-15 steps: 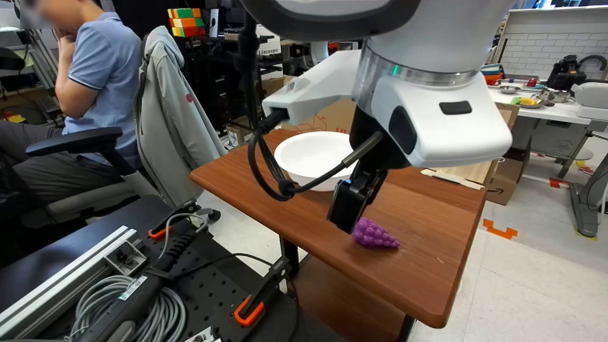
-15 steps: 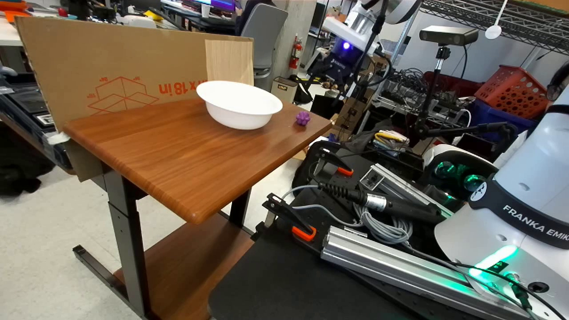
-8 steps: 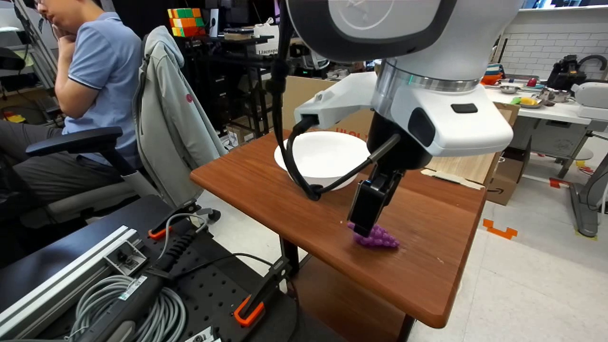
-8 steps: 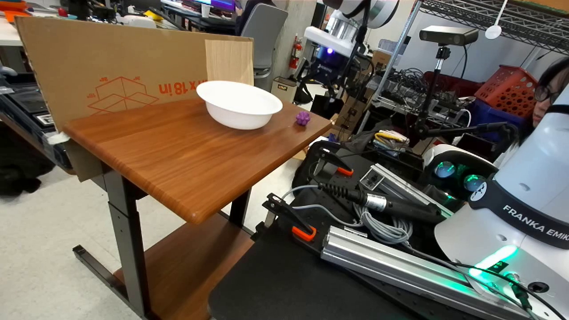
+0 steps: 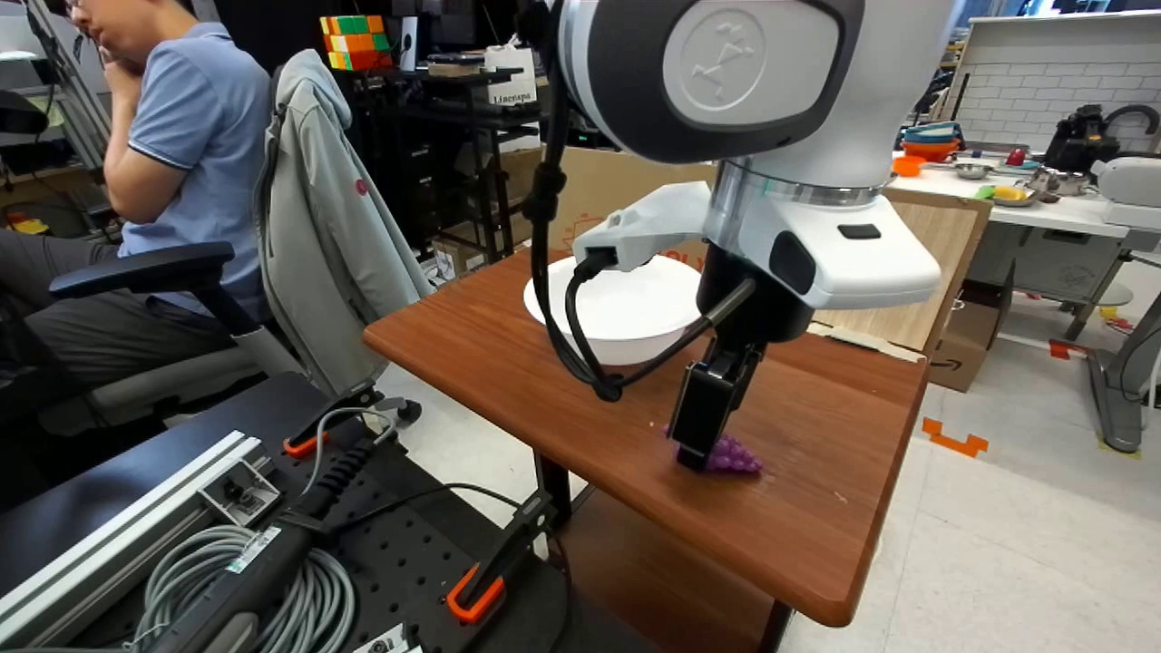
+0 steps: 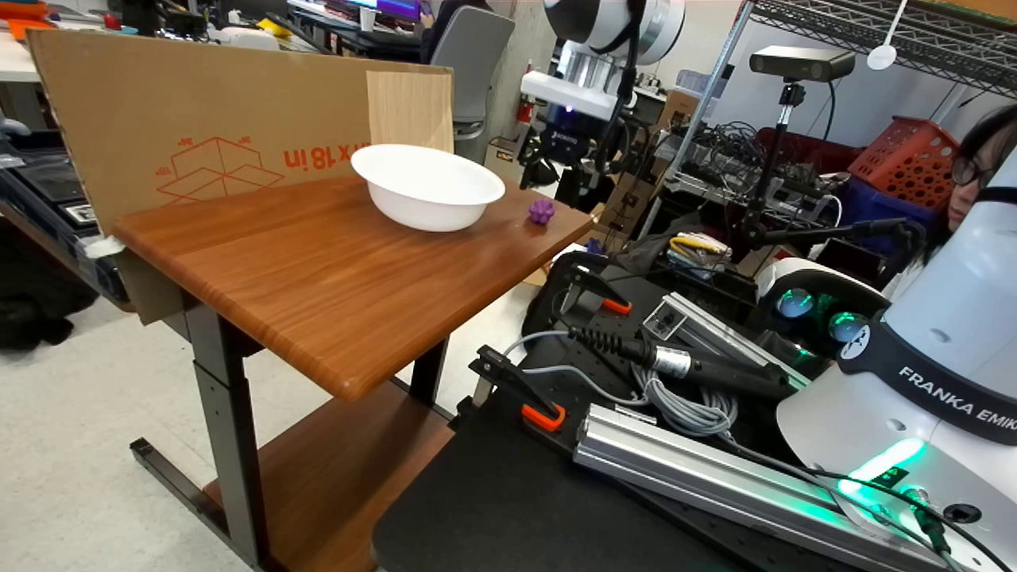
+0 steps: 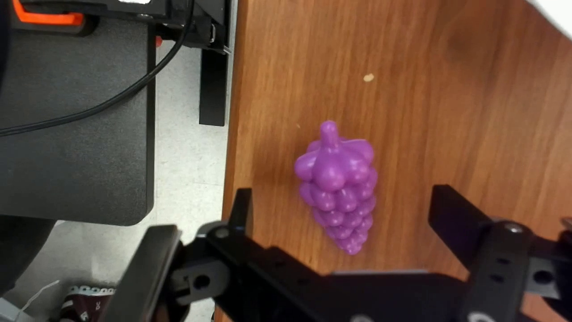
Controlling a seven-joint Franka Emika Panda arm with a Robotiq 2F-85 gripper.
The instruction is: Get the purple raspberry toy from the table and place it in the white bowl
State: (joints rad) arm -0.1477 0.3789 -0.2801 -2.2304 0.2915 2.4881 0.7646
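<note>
The purple raspberry toy (image 5: 733,456) lies on its side on the reddish-brown table (image 5: 816,535); it also shows in an exterior view (image 6: 541,211) and in the wrist view (image 7: 339,183), its stem pointing up the picture. My gripper (image 7: 342,192) is open and empty, pointing down above the toy. In the wrist view the toy lies between the spread fingers, apart from both and slightly ahead of them. In an exterior view the near finger (image 5: 703,413) hides part of the toy. The white bowl (image 5: 635,295) stands empty on the table, also seen in an exterior view (image 6: 429,195).
A cardboard sheet (image 6: 238,119) stands along one table side. A wooden board (image 5: 916,268) leans against the sheet. A black bench (image 5: 408,535) with clamps and cables lies across a gap from the table. A person (image 5: 200,136) sits nearby. The bowl's rim (image 7: 556,13) shows in the wrist view's corner.
My gripper has moved over the toy and come down closer to it, so its near finger covers more of the toy in an exterior view. The toy and bowl have not moved.
</note>
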